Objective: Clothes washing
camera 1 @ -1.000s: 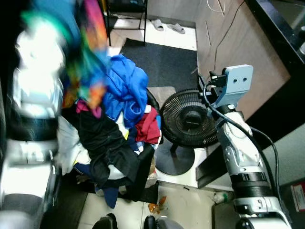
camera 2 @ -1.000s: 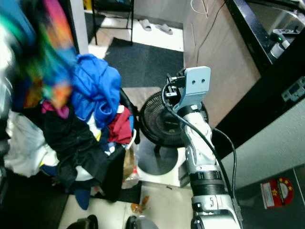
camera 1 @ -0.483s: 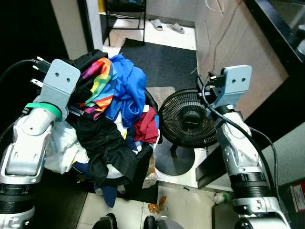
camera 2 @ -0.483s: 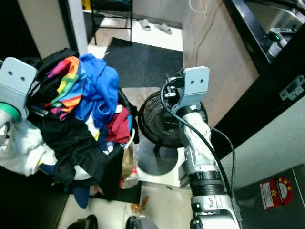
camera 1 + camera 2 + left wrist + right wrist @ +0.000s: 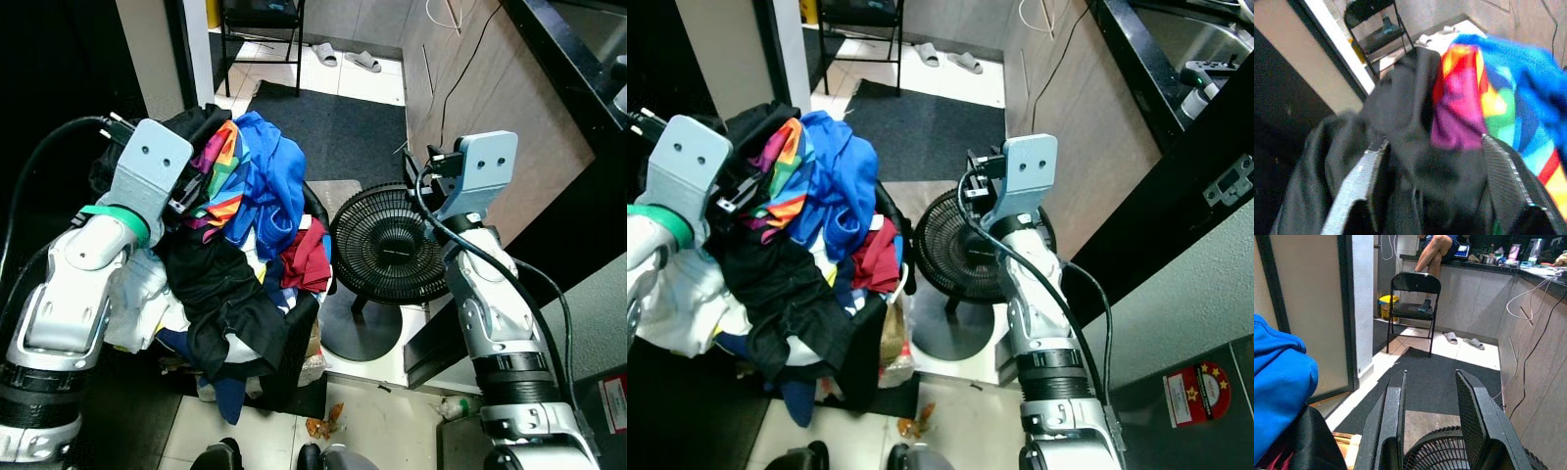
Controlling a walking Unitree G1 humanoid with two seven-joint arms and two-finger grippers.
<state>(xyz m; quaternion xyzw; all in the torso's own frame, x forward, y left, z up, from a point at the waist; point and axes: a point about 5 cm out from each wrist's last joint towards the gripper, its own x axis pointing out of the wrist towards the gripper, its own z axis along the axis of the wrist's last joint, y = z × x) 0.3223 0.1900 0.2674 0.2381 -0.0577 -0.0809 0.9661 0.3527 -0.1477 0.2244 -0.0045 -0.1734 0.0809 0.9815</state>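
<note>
Now the left tool (image 5: 1427,196) has come down onto the pile (image 5: 235,284), open at the rainbow shirt (image 5: 217,176) (black cloth too); right tool (image 5: 1432,431) hovers apart, idle.

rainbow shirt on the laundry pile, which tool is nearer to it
Left. The left tool is in the pile against the rainbow shirt; the right tool hangs open above the floor fan, apart from the clothes.

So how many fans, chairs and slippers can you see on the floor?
Fans: 1, the black fan.
Folding chairs: 1, the black chair.
Slippers: 2, one slipper beside the other slipper.
Total: 4.
</note>
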